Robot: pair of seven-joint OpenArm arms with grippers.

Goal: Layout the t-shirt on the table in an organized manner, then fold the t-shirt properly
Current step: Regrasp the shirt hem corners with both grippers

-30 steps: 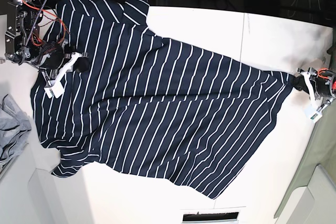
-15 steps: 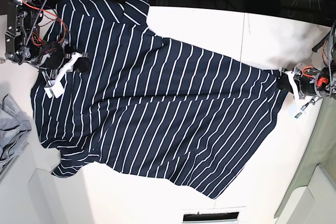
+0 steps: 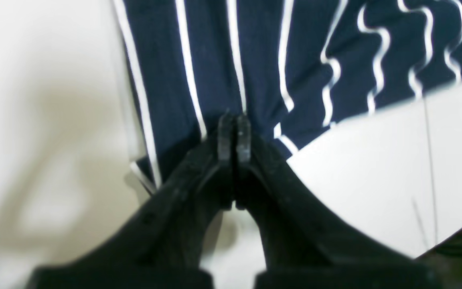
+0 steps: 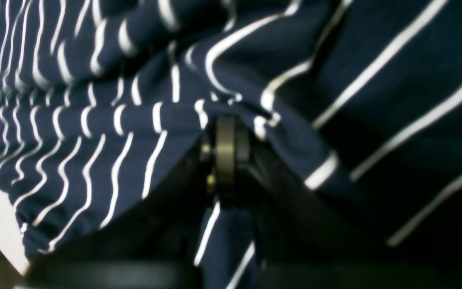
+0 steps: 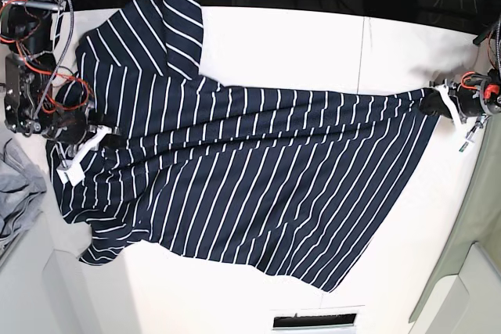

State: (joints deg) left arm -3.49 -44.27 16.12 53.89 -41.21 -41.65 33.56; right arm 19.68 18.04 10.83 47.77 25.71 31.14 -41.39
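Lying spread across the white desk [image 5: 313, 37], the shirt [image 5: 250, 170] is stretched between the two claws, its stripes running diagonally. One sleeve points up at the far edge; another corner trails toward the near left. Left claw [image 3: 234, 134]: jaws pressed together, pinching the shirt's corner at the desk's right side in base view [image 5: 435, 104], with bare desk just beside it. Right claw [image 4: 225, 150]: jaws closed on a bunched fold of shirt; fabric drapes over and around it. A grey cloth [image 5: 17, 193] lies left of the shirt, just beside it.
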